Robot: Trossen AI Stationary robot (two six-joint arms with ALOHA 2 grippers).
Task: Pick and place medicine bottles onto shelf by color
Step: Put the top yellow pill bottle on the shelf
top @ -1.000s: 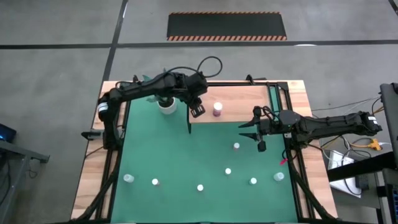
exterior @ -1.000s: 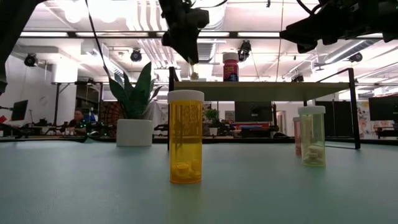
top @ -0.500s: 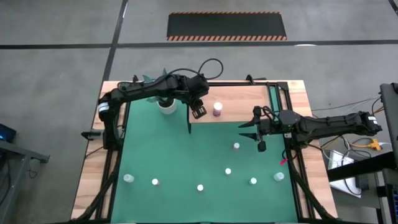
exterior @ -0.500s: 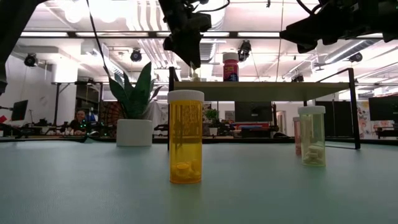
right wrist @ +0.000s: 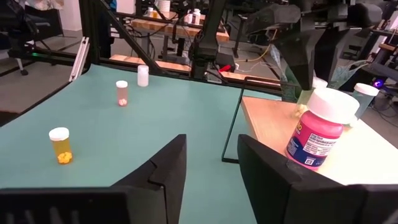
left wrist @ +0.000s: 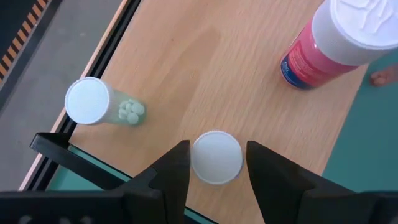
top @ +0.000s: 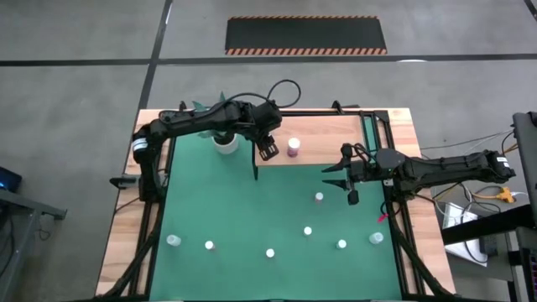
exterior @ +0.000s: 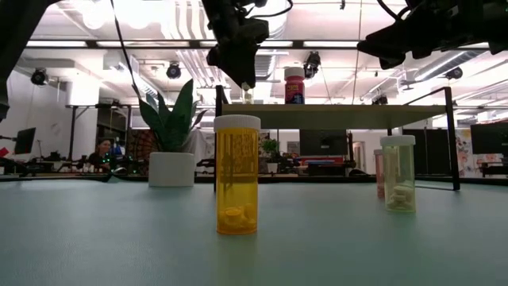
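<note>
Over the shelf's left end, the left gripper [top: 268,151] hangs with a white-capped bottle [left wrist: 216,157] between its parted fingers.

Going left to right in the high view: the white pot with a green plant [top: 224,141] stands at the green mat's [top: 252,210] far left; beside it the left gripper straddles the small bottle standing on the shelf [top: 323,138], its fingers [left wrist: 176,169] just clear of the cap. A whitish bottle [left wrist: 99,106] stands near the shelf's corner and the larger magenta bottle [top: 293,148] farther along. The right gripper [top: 353,198] hovers above the mat by the shelf's front edge, fingers apart and empty. More bottles stand scattered on the mat's near half, the yellow one [exterior: 236,175] closest to the low camera.
</note>
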